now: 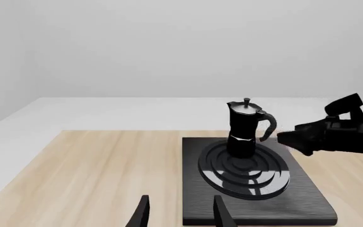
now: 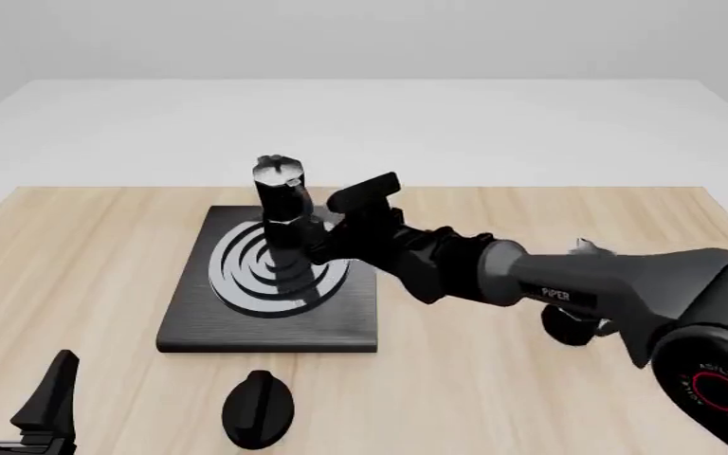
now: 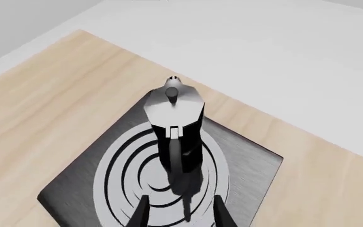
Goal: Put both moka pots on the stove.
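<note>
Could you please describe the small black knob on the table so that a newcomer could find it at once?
Start at the stove, the flat black slab with silver rings. On the wooden table just in front of its near edge lies the knob, flat and teardrop-shaped, unlike the tall silver-lidded moka pot standing on the burner.

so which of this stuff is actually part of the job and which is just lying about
Job: moka pot on the stove; second moka pot, half hidden behind the right arm; right end effector, open.
Lying about: flat black knob on the table.
</note>
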